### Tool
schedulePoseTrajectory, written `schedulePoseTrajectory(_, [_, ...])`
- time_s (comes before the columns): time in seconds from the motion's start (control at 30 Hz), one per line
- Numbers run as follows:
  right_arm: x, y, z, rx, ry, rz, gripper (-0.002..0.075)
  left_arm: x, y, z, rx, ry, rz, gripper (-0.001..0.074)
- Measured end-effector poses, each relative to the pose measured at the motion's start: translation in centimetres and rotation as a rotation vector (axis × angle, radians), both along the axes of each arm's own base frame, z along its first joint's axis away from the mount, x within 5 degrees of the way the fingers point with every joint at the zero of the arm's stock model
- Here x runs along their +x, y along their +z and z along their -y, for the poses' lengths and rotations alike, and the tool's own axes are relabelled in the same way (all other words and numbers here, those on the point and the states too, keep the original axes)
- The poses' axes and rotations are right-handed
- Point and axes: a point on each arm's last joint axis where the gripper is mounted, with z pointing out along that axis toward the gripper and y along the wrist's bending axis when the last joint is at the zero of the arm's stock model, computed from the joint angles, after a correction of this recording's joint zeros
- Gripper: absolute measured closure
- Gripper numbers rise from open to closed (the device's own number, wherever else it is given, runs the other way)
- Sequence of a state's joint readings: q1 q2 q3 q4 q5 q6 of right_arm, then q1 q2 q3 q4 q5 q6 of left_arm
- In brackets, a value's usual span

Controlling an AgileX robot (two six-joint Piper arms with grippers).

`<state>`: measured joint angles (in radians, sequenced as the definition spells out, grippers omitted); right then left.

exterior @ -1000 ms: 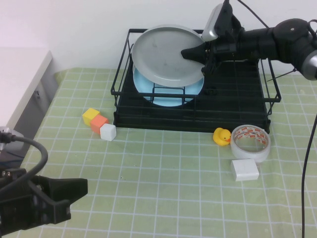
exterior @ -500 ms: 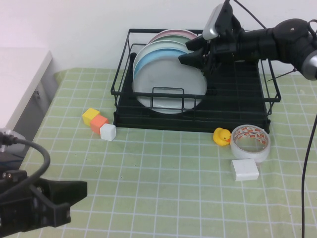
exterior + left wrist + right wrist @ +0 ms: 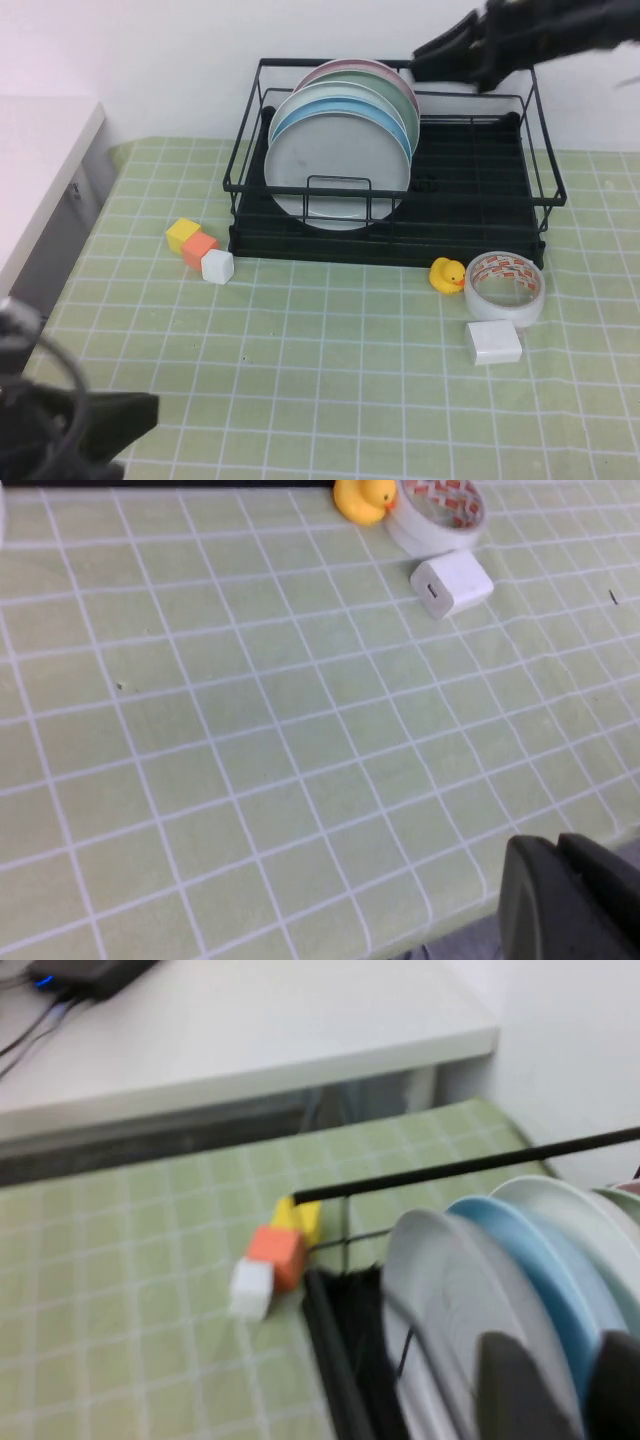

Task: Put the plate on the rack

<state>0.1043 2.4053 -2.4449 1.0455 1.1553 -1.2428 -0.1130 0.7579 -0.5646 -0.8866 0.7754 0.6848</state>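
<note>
The light grey plate (image 3: 335,175) stands upright in the black wire rack (image 3: 400,245), at the front of a row with a light blue plate (image 3: 392,108), a pale green one and a pinkish one behind it. My right gripper (image 3: 432,55) is open and empty, raised above the rack's back right rail, clear of the plates. In the right wrist view its fingers (image 3: 525,1385) hang over the grey plate (image 3: 440,1290) and blue plate (image 3: 530,1260). My left gripper (image 3: 140,415) is well above the table at the near left, shut and empty (image 3: 560,850).
Yellow (image 3: 183,233), orange (image 3: 201,247) and white (image 3: 217,266) cubes lie left of the rack. A rubber duck (image 3: 448,274), a tape roll (image 3: 505,287) and a white block (image 3: 493,343) lie in front right. A white counter (image 3: 40,160) borders the left.
The grey plate went from tilted in my right gripper to standing in the rack. The right gripper let go and lifted up and back. The left arm shifted slightly.
</note>
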Motion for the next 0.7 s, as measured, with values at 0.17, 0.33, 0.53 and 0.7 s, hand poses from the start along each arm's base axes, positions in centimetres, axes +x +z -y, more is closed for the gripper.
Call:
schedulePoseTrajectory(0.17, [-3.1,6.3,2.2,-0.065,-0.079,-0.032,0.0696,-2.4,-0.6,-0.7,-0.028,0.077,0.087,0.0736])
schedulePoseTrajectory(0.33, [-6.6,12.0,2.5,-0.058,-0.146,-0.009,0.0718,-4.2,-2.0,-1.1,-0.05,0.128,0.118,0.0736])
schedulePoseTrajectory(0.53, [-12.0,18.5,1.9,-0.017,-0.151,0.096,0.0719,-4.8,-1.1,-1.9,-0.068,0.215,0.263,0.0736])
schedulePoseTrajectory(0.7, [-17.5,22.1,0.8,-0.004,-0.101,0.163,0.0718,-4.8,-0.6,-2.2,-0.079,0.26,0.322,0.0736])
